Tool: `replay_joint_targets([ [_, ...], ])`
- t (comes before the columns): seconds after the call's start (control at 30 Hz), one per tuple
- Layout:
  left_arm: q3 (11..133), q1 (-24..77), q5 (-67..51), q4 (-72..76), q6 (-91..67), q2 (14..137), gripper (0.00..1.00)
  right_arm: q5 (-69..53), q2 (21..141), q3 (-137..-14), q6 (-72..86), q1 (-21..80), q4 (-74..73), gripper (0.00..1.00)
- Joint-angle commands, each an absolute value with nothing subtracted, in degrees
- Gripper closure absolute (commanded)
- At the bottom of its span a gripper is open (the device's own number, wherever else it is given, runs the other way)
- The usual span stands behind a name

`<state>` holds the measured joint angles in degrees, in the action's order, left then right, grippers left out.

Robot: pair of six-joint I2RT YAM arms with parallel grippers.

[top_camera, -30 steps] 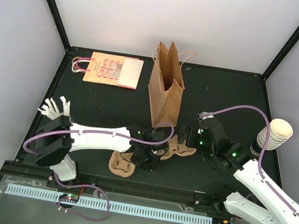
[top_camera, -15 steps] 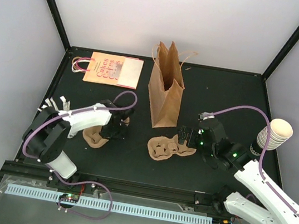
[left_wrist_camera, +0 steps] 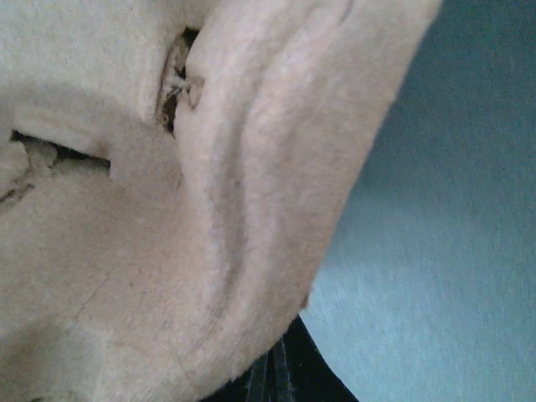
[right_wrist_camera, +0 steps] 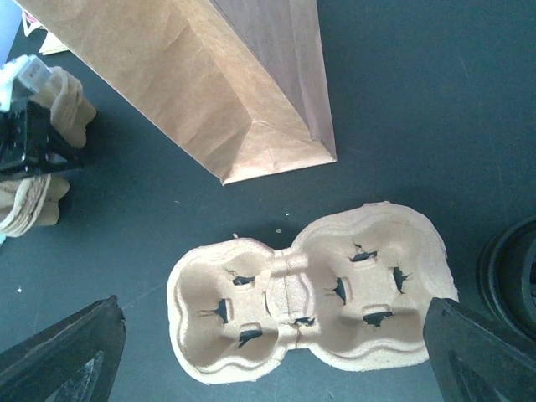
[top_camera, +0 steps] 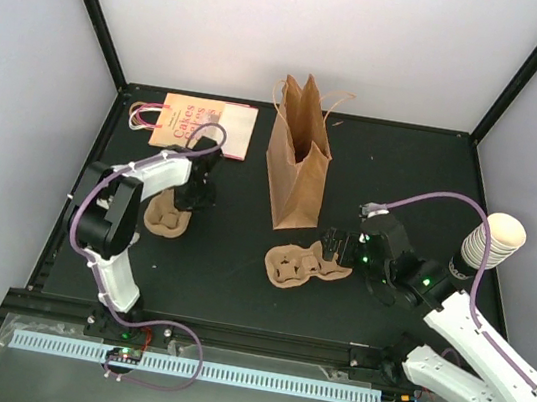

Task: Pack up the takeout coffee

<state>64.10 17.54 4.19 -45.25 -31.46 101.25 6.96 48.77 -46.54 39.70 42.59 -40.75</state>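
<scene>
The dark bench (top_camera: 404,171) carried a brown paper bag (top_camera: 297,165) standing upright and open-mouthed near its centre, seemingly ready for loading from above. At the bag's 10 o'clock lay a printed flat bag (top_camera: 204,126). The left gripper (top_camera: 186,201), jaws clamped tight on a stack of pulp trays (top_camera: 165,216), held it at the bag's 8 o'clock, apparently parking the spares clear of the work. At 5 o'clock a single pulp tray (right_wrist_camera: 310,297) lay just beside the bag's foot. The right gripper (top_camera: 335,245) hovered over it, jaws spread wide and empty. Nested lidless cups (top_camera: 493,240) stood at 3 o'clock. The takeout coffee could not be picked out; a black rim (right_wrist_camera: 507,268) beside the tray might be its lid.
</scene>
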Motion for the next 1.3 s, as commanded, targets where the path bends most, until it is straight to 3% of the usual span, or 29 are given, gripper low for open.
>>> replay_joint_targets([
  [0.0, 69.4, 13.5, 6.6, -44.1, -30.6, 103.8, 0.98, 8.2, 48.0, -48.2, 39.0, 42.3, -42.4, 0.00],
  [0.23, 76.1, 9.8, 13.5, -49.9, -32.0, 107.3, 0.98, 8.2, 47.9, -48.2, 39.4, 42.3, -42.7, 0.00],
  [0.8, 82.3, -1.2, 11.1, -50.9, -28.2, 108.9, 0.98, 8.2, 50.6, -47.7, 40.0, 42.3, -44.5, 0.00],
  [1.2, 80.6, 12.2, -4.7, -49.7, -25.6, 92.7, 0.77, 2.8, 62.0, -47.4, 33.9, 42.4, -42.6, 0.00],
  [1.27, 80.0, 14.9, -5.3, -49.7, -25.5, 88.1, 0.61, 3.4, 63.8, -47.6, 33.3, 42.3, -42.4, 0.00],
])
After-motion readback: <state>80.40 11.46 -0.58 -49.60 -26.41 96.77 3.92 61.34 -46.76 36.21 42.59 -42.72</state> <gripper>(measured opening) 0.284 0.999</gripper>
